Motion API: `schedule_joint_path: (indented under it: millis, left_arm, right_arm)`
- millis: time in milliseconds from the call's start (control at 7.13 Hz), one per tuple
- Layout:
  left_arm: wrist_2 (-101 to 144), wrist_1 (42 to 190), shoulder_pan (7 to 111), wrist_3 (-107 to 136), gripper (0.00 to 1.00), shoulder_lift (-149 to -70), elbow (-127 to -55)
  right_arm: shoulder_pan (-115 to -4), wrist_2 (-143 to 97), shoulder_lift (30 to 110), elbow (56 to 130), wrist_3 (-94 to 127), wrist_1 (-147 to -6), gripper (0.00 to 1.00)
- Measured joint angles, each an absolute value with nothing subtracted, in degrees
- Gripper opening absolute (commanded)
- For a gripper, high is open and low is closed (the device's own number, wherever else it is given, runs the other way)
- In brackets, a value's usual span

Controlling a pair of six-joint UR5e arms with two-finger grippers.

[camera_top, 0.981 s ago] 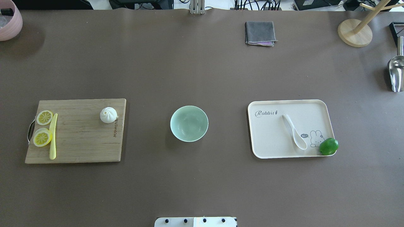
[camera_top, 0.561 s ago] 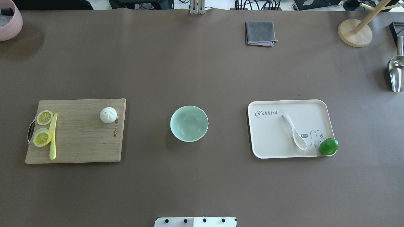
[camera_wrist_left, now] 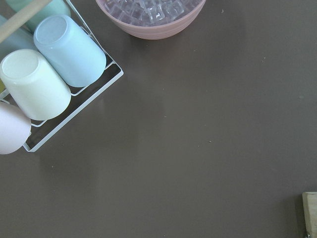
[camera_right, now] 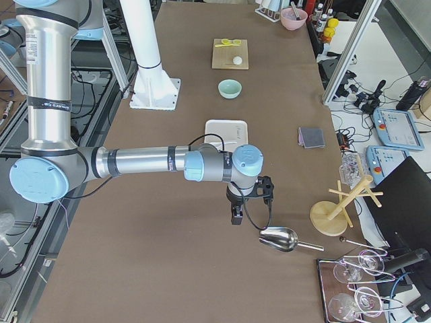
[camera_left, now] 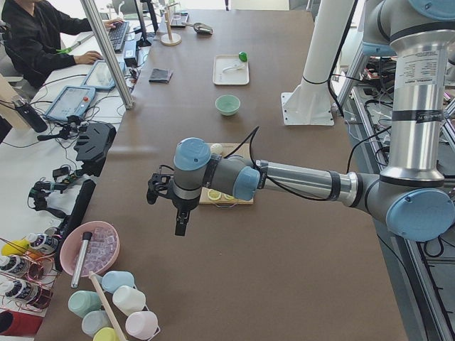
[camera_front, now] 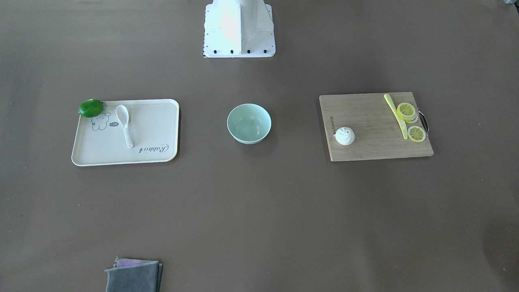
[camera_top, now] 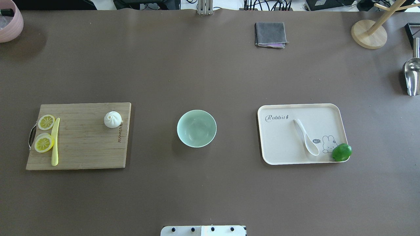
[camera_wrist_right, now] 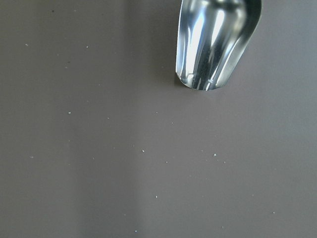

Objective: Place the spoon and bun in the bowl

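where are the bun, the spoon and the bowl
bun (camera_top: 112, 119): overhead exterior view, pleated top
spoon (camera_top: 304, 135): overhead exterior view, handle near the scoop
bowl (camera_top: 197, 129): overhead exterior view, bare inside floor

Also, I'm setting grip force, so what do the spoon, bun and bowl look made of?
Spoon: glossy white, with a smooth sheen that suggests glazed ceramic or hard plastic.
Bun: matte white with moulded pleats, probably a soft or rubbery toy, though that is unsure.
Bowl: pale mint with a smooth, even satin surface, either ceramic or melamine; I cannot tell which.
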State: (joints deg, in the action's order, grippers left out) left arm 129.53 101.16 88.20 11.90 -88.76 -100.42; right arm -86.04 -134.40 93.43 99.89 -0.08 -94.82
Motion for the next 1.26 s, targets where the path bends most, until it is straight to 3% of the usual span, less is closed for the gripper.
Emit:
schedule_joint_path:
  millis: [561,981,1262]
  left_arm:
    - [129.1,118.9,75.1,14.2,0.98,-91.2,-102.0]
    - [126.4,120.4,65.8,29.6,0.98,-97.5,-100.5]
    - [125.8,122.3,62.1,35.8,0.98,-98.0,-102.3]
  right_arm:
    - [-80.9,-135.8,89.3,108.2,8.1,-94.8,1.00]
    - [-72.3,-136.4,86.1,108.2,12.9,-90.9,1.00]
    - [-64.6,-134.8,85.8,107.4,23.0,-81.1,1.00]
